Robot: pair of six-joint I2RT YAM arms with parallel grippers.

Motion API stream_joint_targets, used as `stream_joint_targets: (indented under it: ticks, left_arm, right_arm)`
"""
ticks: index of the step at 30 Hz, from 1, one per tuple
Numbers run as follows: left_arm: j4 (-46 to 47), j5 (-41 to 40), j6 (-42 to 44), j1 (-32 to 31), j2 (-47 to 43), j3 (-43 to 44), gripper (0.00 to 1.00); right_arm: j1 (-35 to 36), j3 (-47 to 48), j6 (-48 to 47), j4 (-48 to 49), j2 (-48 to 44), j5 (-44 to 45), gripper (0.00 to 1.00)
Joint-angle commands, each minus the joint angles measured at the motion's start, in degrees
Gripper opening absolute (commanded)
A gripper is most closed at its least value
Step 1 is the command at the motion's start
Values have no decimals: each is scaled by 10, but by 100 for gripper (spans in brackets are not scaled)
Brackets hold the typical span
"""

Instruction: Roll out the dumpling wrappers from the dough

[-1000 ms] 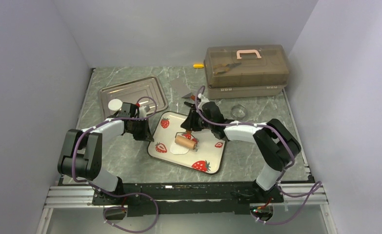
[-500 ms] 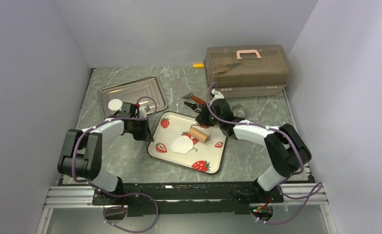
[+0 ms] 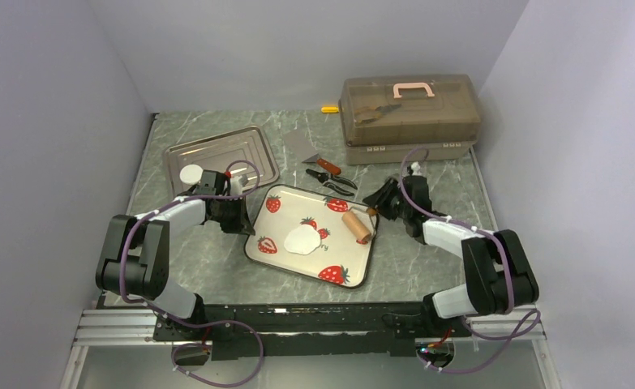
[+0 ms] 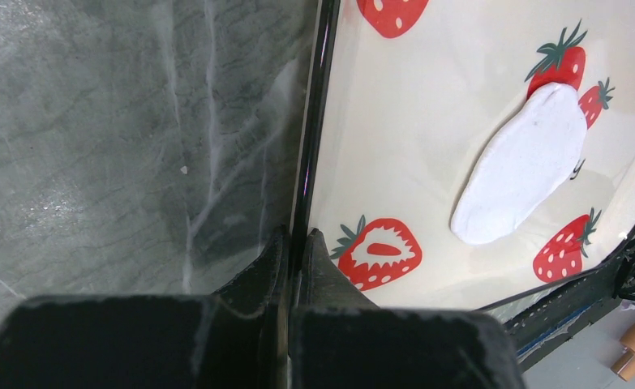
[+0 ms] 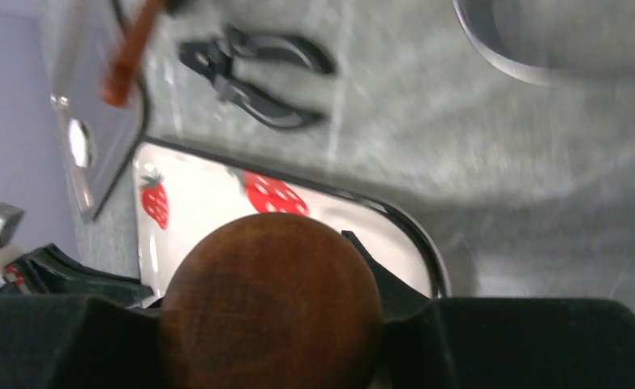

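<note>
- In the top view, the dough (image 3: 302, 240) is being seen as a flat white egg shape in the middle of the strawberry tray (image 3: 354, 274). Its long side is running from near-left to far-right.
- The roller (image 3: 356, 226) is being held over the right part of the tray, just beside the dough and apart from it. Its long side is pointing from far-left to near-right. Whether it is touching the tray cannot be told.
- The roller's handle is being gripped by the right gripper (image 3: 376, 209), closed partway around it.
- The tray's left edge is being pinched by the left gripper (image 3: 239, 220).
- One round dumpling wrapper (image 3: 190, 173) is being kept on the metal tray (image 3: 241, 146), well apart from the dough.
- In the left wrist view, the thin black rim is being squeezed between the tightly closed fingers (image 4: 318, 259). The dough (image 4: 525, 166) is being shown as a long oval, slanting from lower left to upper right, with its top end touching a painted strawberry.
- In the blurry right wrist view, the round brown end of the handle (image 5: 269, 300) is being clamped between the black fingers (image 5: 54, 340). Black pliers (image 5: 257, 81) and a clear ring (image 5: 533, 61) are being seen on the grey table (image 5: 460, 178) beyond it.
</note>
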Motion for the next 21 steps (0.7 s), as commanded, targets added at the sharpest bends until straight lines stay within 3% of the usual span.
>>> stream_joint_targets:
  ticks: [1,3,5,9,10,11,15,21]
  left_arm:
    - [19,-43,-13,9,-12,-7,0]
    - [21,-45,-15,10,-16,-10,0]
    - [22,-47,-15,10,-20,-11,0]
    - [19,-64,-20,11,-20,-9,4]
    - [17,-67,-20,11,-21,-7,8]
    - [15,-70,-19,11,-22,-6,14]
    - [21,-51,-10,12,-37,-4,37]
    - [7,-22,1,12,-57,22,49]
  right_arm:
    - [-2,-36,106,85,33,-65,0]
    - [-3,-44,119,79,39,-63,0]
    - [-6,-55,125,62,35,-43,8]
    - [-24,-68,120,15,9,-3,45]
    - [-27,-67,113,1,-3,6,69]
    - [-29,-59,105,-19,-18,22,83]
    - [-31,-26,49,-112,-72,87,89]
    - [-50,40,-41,-205,-103,164,91]
